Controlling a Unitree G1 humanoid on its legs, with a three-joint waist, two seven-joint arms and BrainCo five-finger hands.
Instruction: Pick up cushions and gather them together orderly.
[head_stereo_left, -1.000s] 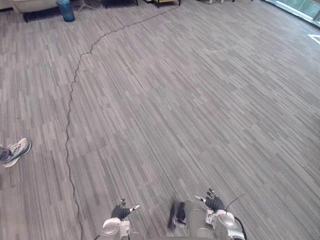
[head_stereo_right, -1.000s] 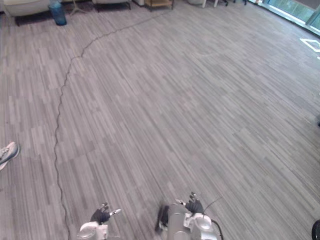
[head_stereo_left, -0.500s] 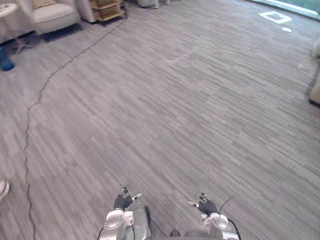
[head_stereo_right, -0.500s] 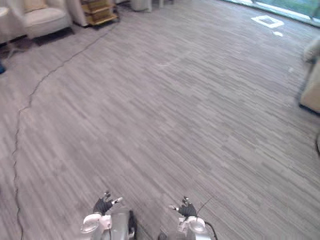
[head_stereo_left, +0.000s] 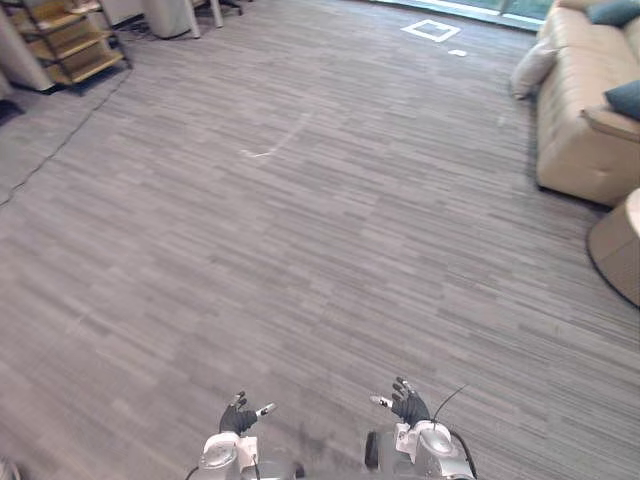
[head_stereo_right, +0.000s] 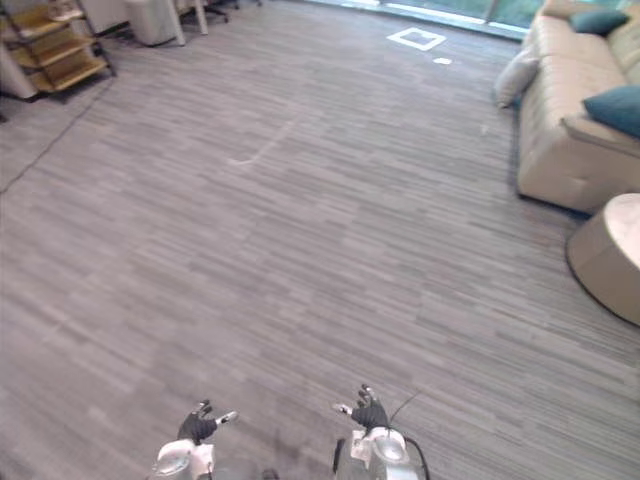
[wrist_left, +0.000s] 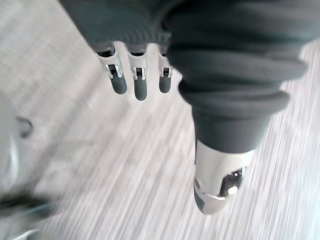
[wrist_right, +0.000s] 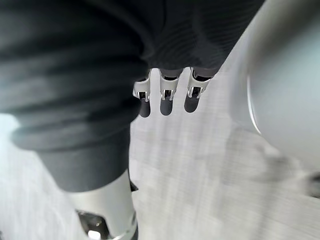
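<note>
Two teal cushions (head_stereo_left: 625, 98) (head_stereo_right: 598, 20) lie on a beige sofa (head_stereo_right: 565, 130) at the far right. A pale cushion (head_stereo_left: 533, 68) leans against the sofa's front, down by the floor. Both of my hands hang low at the bottom edge of the eye views, far from the cushions. My left hand (head_stereo_left: 238, 418) is open and holds nothing, its fingers (wrist_left: 140, 85) straight over bare floor. My right hand (head_stereo_left: 408, 405) is open and empty too, with straight fingers (wrist_right: 167, 97).
A round beige table (head_stereo_left: 620, 245) stands at the right edge, in front of the sofa. A wooden shelf unit (head_stereo_left: 70, 40) is at the far left. A white square mark (head_stereo_left: 430, 30) lies on the grey striped floor far ahead. Wide open floor lies between me and the sofa.
The camera has swung to the right: the armchair, blue bin and a person's shoe have left the view, and the sofa with cushions has come in. Both hands stay low and open.
</note>
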